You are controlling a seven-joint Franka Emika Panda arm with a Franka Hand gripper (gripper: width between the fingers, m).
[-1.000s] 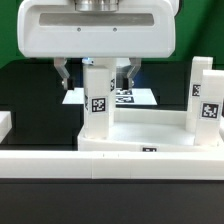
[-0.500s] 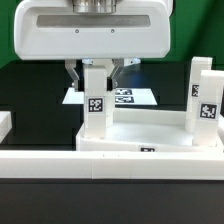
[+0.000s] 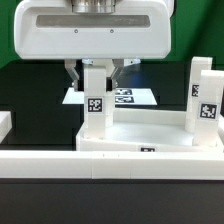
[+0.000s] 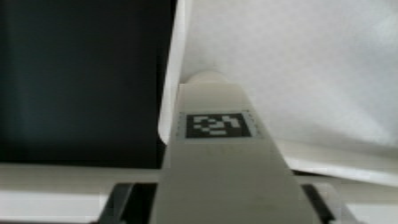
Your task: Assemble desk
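The claw (image 3: 96, 71) is clamping the upper end of a stiff, light-looking square leg (image 3: 97, 100) standing in the desk top (image 3: 140, 135)'s corner, a sensible hold though smooth plastic may be slipping.

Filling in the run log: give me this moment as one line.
step: leg seating | pincer: shut on leg | leg: upright at desk top corner | second leg: upright, far corner
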